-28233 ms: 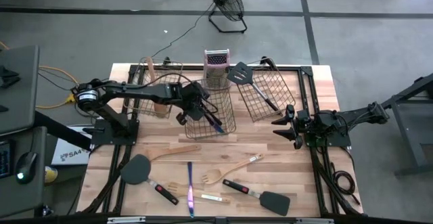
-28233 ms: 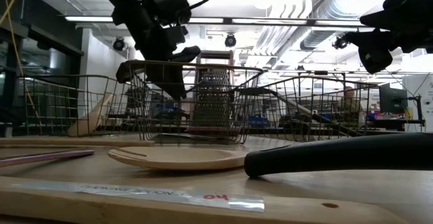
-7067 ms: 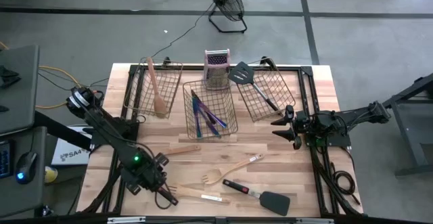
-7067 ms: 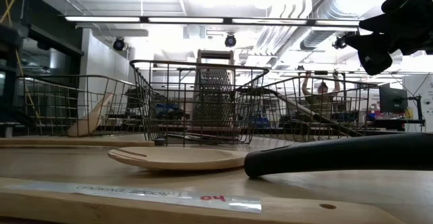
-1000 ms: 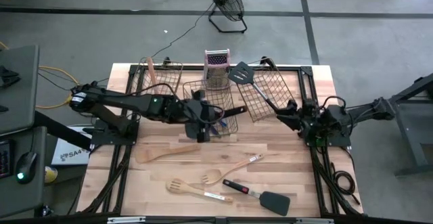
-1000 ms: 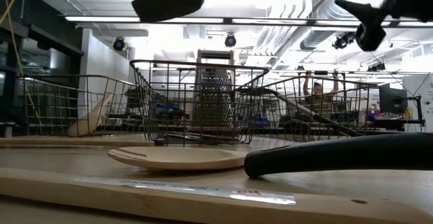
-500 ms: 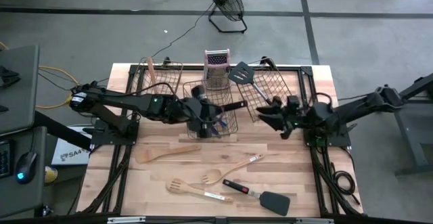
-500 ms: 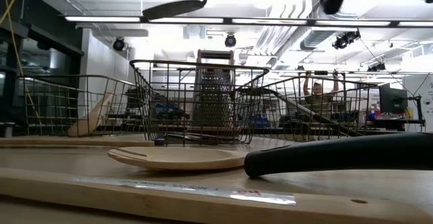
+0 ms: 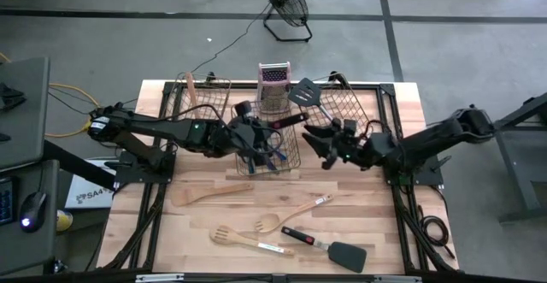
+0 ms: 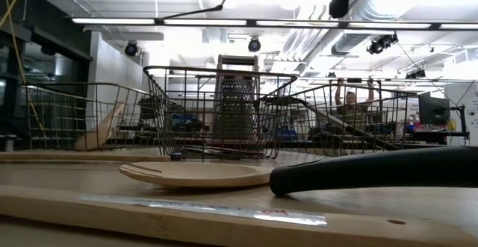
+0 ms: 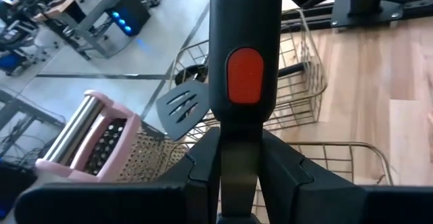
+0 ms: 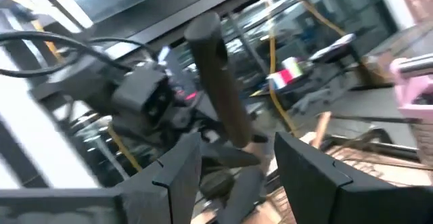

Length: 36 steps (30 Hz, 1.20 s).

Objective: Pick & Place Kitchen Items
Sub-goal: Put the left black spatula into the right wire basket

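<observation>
My left gripper (image 9: pixel 255 134) is over the middle wire basket (image 9: pixel 289 156), shut on a black spatula with a red-black handle (image 9: pixel 289 120). The handle points toward the table's right. In the low view the spatula's head (image 10: pixel 196 12) shows edge-on, high above the basket. My right gripper (image 9: pixel 314 144) is open just right of the handle's free end (image 12: pixel 206 28), which stands between its fingers (image 12: pixel 177 170) in the right wrist view, a little ahead of them. Purple-blue cutlery (image 9: pixel 272 156) lies in the middle basket. My left gripper pinches the spatula between its two fingers (image 11: pixel 203 166) at the handle's lower end (image 11: pixel 240 139), just below the red patch. The handle runs on ahead along the fingers, toward the table's right. The spatula is lifted clear above the middle basket.
The left basket (image 9: pixel 175 120) holds a wooden spoon (image 9: pixel 195 108). The right basket (image 9: pixel 346 120) holds another black spatula (image 9: pixel 303 92). A metal grater (image 9: pixel 273 85) stands at the far edge. Wooden utensils (image 9: pixel 209 194) (image 9: pixel 291 215) (image 9: pixel 238 238) and a black spatula (image 9: pixel 329 249) lie near the front.
My right gripper has gone toward the table's left, from beside the right basket up to the held spatula's handle end. My left gripper has gone a little toward the far edge with the spatula, whose head has tipped from flat to edge-on in the low view.
</observation>
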Tool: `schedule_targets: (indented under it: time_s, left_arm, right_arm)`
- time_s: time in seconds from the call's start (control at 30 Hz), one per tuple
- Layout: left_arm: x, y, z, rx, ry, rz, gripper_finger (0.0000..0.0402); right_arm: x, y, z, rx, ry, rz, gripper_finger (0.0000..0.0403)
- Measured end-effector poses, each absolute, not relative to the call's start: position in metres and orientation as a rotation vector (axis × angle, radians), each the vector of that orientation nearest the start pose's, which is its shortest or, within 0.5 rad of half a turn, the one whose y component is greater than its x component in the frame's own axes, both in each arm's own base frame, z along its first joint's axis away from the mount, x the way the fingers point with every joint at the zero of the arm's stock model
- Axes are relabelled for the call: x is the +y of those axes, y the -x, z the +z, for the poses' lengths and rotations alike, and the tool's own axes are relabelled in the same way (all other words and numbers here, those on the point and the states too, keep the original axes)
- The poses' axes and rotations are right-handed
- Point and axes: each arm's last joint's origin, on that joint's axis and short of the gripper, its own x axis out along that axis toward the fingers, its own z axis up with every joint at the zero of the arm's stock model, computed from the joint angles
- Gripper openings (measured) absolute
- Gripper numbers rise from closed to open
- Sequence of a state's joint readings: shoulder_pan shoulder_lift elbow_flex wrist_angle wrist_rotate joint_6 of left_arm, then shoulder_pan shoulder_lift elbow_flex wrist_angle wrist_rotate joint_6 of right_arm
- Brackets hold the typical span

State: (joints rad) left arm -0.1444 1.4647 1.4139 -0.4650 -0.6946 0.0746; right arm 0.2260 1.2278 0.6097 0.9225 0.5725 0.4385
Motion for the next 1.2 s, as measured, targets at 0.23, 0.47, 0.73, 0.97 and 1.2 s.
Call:
schedule_targets:
  time_s: [0.23,0.47,0.73,0.97,1.2]
  left_arm:
    - [-0.027,-0.317,0.369,0.498,-0.288,0.535,0.0069]
    - [-0.027,-0.317,0.369,0.503,-0.285,0.537,0.0069]
    - [-0.027,-0.316,0.368,0.507,-0.281,0.542,0.0069]
    - [-0.027,-0.315,0.366,0.525,-0.278,0.537,0.0069]
    - [-0.027,-0.315,0.366,0.524,-0.274,0.538,0.0069]
  right_arm:
    - [0.044,-0.267,0.293,-0.376,-0.530,-0.353,0.0180]
    - [0.044,-0.280,0.303,-0.397,-0.463,-0.406,0.0180]
    - [0.034,-0.284,0.306,-0.434,-0.467,-0.445,0.0180]
    - [0.026,-0.284,0.313,-0.497,-0.473,-0.371,0.0180]
    - [0.019,-0.284,0.313,-0.511,-0.487,-0.366,0.0180]
